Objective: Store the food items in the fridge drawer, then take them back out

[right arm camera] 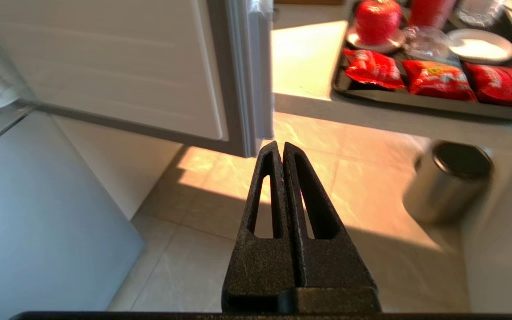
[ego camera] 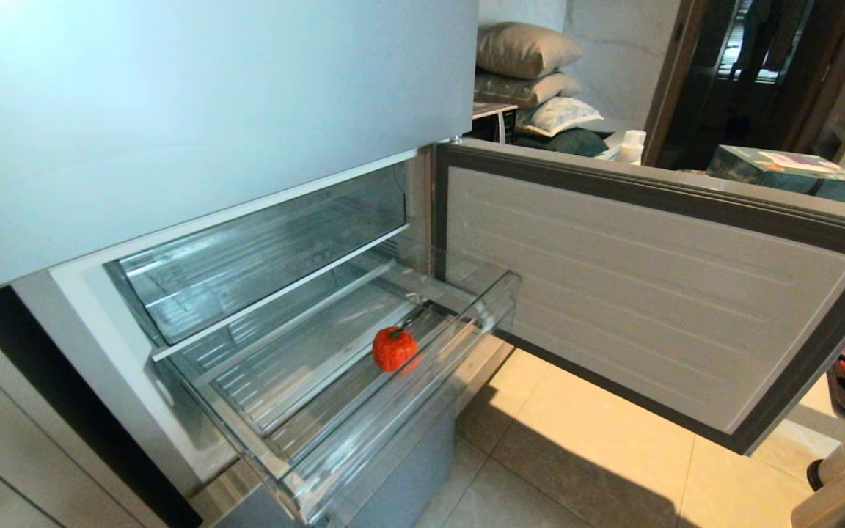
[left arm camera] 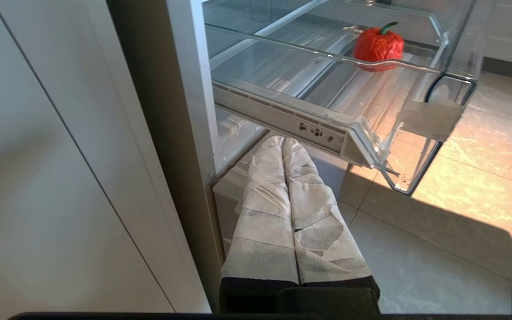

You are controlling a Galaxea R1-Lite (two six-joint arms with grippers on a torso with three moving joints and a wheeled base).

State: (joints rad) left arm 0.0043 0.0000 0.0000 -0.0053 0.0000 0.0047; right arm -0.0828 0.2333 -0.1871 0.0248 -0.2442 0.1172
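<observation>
Tiled kitchen floor lies below an open fridge. One tomato already sits in the pulled-out drawer. Both end effectors, left and right, are pressed together, empty, low beside the fridge. Storing looks partly done; retrieval remains.

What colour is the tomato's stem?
Green, on the red-orange tomato; clearest in the left wrist view.

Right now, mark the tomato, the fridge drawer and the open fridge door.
tomato (ego camera: pixel 394 349), head view, middle of its red body.
fridge drawer (ego camera: pixel 422 381), head view, clear front lip.
open fridge door (ego camera: pixel 635 293), head view, pale inner panel.
</observation>
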